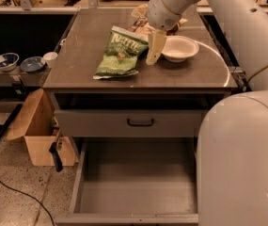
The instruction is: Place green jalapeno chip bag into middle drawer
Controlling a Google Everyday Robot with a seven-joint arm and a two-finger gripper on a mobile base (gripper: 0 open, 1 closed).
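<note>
The green jalapeno chip bag (119, 53) lies flat on the grey cabinet top (180, 76), left of centre, with its white lettering facing up. My gripper (154, 49) hangs from the white arm just above the cabinet top. It sits right beside the bag's right edge, between the bag and a white bowl (180, 48). The middle drawer (138, 185) is pulled out wide open below, and its flat grey floor is bare. Above it is a closed drawer front with a small black handle (140, 122).
A brown-and-tan chip bag (139, 26) lies behind the arm at the back of the top. Two small bowls (5, 60) and a cup stand on a low shelf at left. A cardboard box (39, 133) stands left of the drawer. My white body (241, 164) fills the right.
</note>
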